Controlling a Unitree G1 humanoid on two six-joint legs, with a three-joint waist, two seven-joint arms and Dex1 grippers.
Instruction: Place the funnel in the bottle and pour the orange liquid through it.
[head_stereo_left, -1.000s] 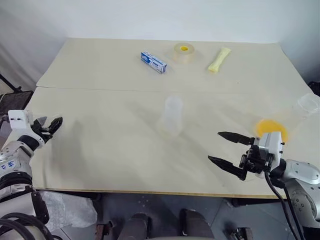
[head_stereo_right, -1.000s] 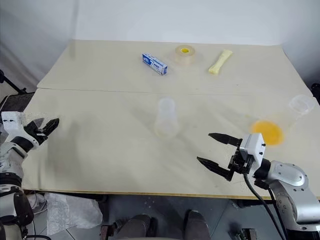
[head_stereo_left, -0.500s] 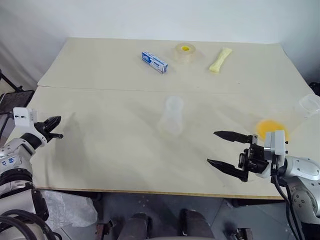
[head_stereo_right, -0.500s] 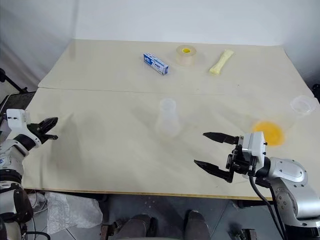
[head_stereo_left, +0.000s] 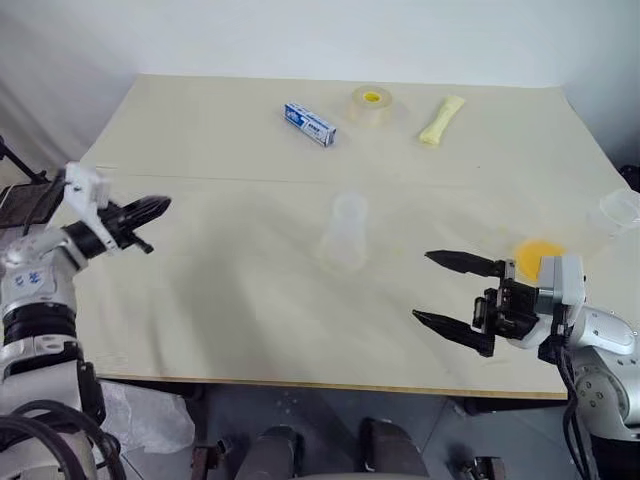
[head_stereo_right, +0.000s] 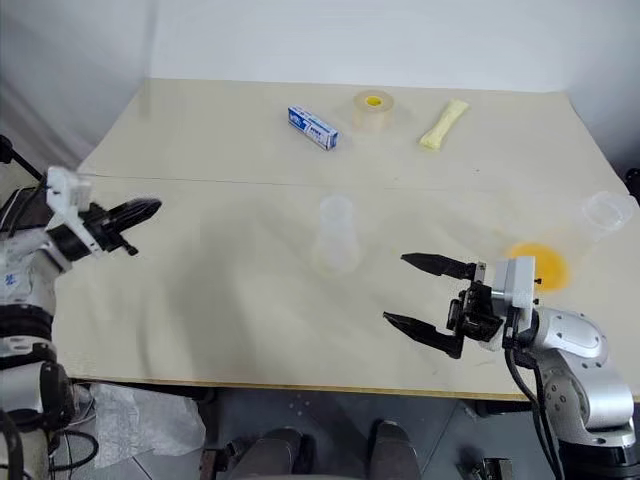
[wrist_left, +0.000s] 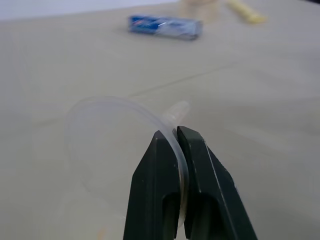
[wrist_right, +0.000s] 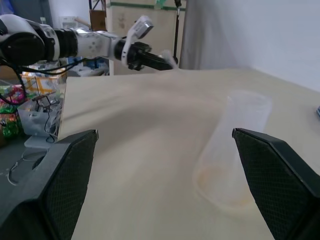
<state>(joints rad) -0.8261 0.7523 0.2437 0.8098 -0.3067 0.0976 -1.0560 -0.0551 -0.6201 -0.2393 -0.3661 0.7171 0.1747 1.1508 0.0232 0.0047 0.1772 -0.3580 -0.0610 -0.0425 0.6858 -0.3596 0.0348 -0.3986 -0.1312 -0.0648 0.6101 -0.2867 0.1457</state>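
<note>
**Funnel pinched, one bottle waiting**

Your left gripper (wrist_left: 176, 134) has its two fingers pressed on the rim of the single funnel (wrist_left: 110, 130), held above the table's (head_stereo_left: 220, 300) left side. Your right gripper (head_stereo_left: 448, 292) stands spread wide, holding nothing, near the front right. One bottle (head_stereo_left: 343, 234) stands upright mid-table between them. Orange liquid (head_stereo_left: 532, 254) lies in the bottom of one clear cup (head_stereo_left: 618, 212). At the far edge: one blue box (head_stereo_left: 308, 123), one tape roll (head_stereo_left: 369, 104), one yellow packet (head_stereo_left: 440, 118).

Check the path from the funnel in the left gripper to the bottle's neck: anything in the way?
Nothing visible. The left gripper is shut on the funnel's rim, and only bare table lies between it and the bottle. The open right gripper sits on the bottle's far side.
</note>
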